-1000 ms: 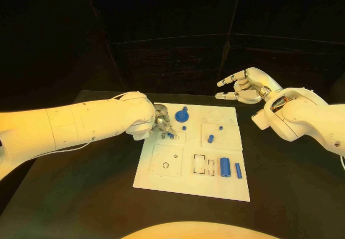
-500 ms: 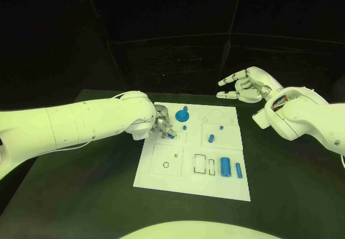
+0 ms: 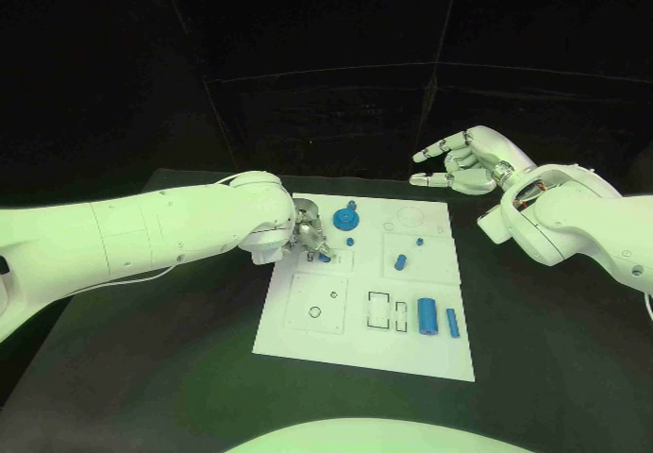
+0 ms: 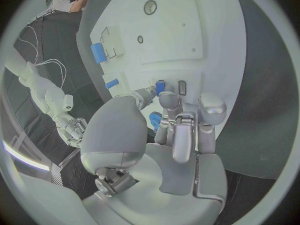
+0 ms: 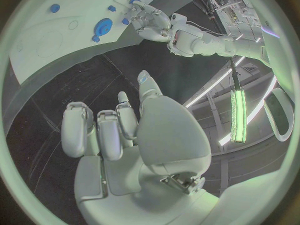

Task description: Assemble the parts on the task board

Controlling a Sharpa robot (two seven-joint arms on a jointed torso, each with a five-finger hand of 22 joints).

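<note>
The white task board (image 3: pixel 320 335) lies in the middle of the black table. My left hand (image 3: pixel 305 235) hovers low over the board's far left corner and pinches a small blue part (image 3: pixel 324 255) between thumb and a finger, its tip close to the board surface. In the left wrist view this small blue part (image 4: pixel 160 86) sits at the fingertips of the left hand (image 4: pixel 181 130), beside a narrow slot (image 4: pixel 182 87). My right hand (image 3: pixel 462 160) is raised beyond the board's far right corner, fingers apart and holding nothing.
On the board lie a round blue disc (image 3: pixel 345 220), a short peg (image 3: pixel 350 242), another peg (image 3: pixel 400 262), a blue cylinder (image 3: pixel 426 316) and a thin blue bar (image 3: pixel 452 323). Rectangular cut-outs (image 3: pixel 385 311) sit near the front; black table surrounds the board.
</note>
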